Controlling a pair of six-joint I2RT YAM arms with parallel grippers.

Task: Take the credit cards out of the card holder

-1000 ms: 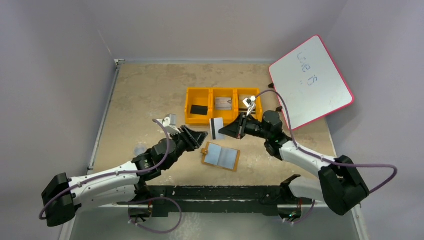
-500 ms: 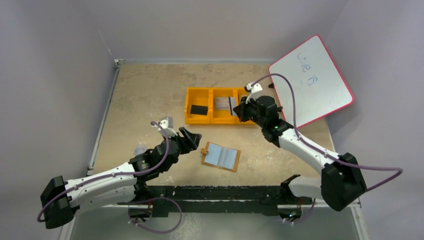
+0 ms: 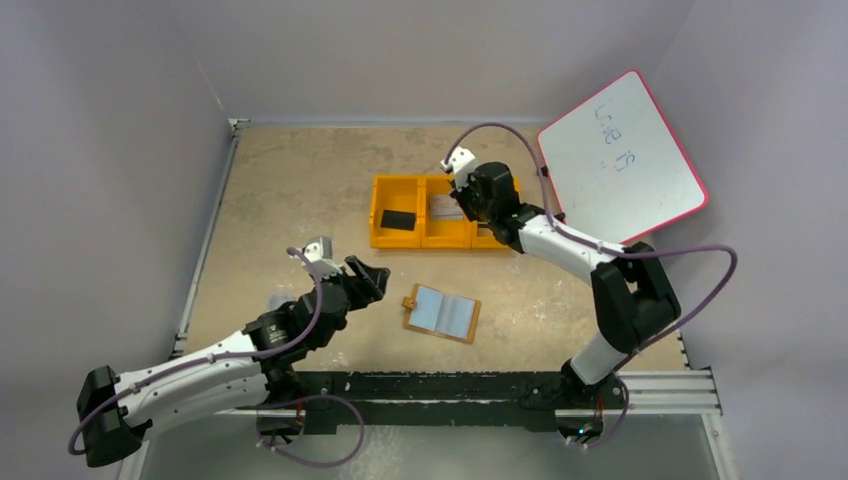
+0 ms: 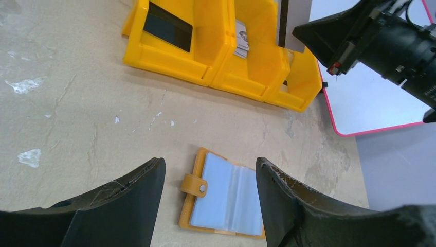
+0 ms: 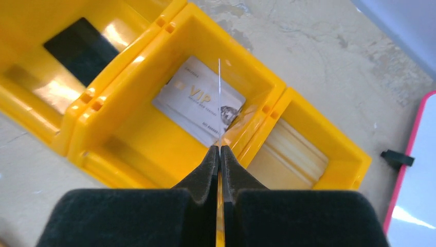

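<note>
Card (image 4: pixel 297 23) pinched edge-up in right gripper (image 5: pixel 219 154), jaws clamped on its lower edge. Poised over tray (image 3: pixel 420 242) middle compartment, likely for drop onto VIP card (image 5: pixel 198 100) lying there. Card holder (image 3: pixel 441 313) lies open, pockets up, mid-table toward near edge. Left gripper (image 3: pixel 368 280) near it, jaws wide, holding nothing; probably readied for next card.

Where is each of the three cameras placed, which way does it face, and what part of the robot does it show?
Top external: above and behind the bases, looking down on the table; both arms show.
Left wrist: on the left arm, facing down and forward at the card holder; open left gripper shows.
Right wrist: looking down into the orange tray; right gripper pinches a credit card edge-on.
Shared: all three show the orange tray.
</note>
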